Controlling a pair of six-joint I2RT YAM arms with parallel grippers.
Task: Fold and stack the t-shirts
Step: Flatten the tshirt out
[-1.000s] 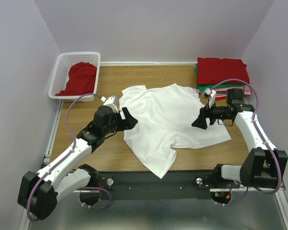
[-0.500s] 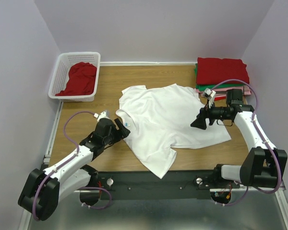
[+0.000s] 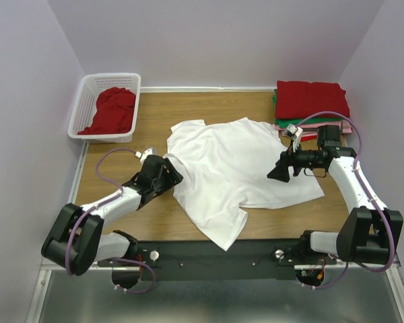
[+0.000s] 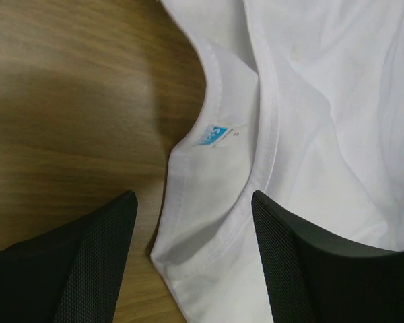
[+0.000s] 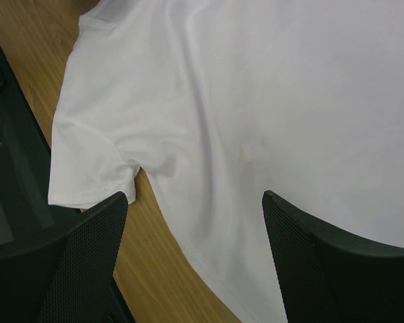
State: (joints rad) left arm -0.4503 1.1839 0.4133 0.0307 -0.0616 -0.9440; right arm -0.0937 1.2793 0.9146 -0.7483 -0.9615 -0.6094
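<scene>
Nearest the arm bases, the white t-shirt (image 3: 246, 161) lies spread flat on the wooden table (image 3: 155, 118), one short sleeve (image 3: 223, 232) reaching the black rail (image 3: 209, 254) at the near edge. The right wrist view shows that sleeve's hem just beside the rail and creases at the armpit, detail the top view is too coarse to give. The left gripper (image 3: 170, 172) sits low at the shirt's left edge. From above its jaws cannot be read, but the left wrist view shows both fingers (image 4: 97, 256) spread wide with the collar's edge lying between them, and a small blue neck label (image 4: 213, 136) inside the neckline. Whether the fingers touch the cloth cannot be told. The right gripper (image 3: 277, 173) is over the shirt's right half, and its wrist view shows its fingers (image 5: 87, 262) parted with nothing held, the cloth below them. Only the top view takes in the far side. At the far left a white lattice basket (image 3: 81, 101) holds a crumpled red t-shirt (image 3: 113, 111). At the far right a folded stack (image 3: 310, 111) has a red shirt (image 3: 312, 94) on top, with the edges of a green shirt (image 3: 275, 101) and a pink shirt (image 3: 291, 124) under it, just beside the white t-shirt's far right corner.
</scene>
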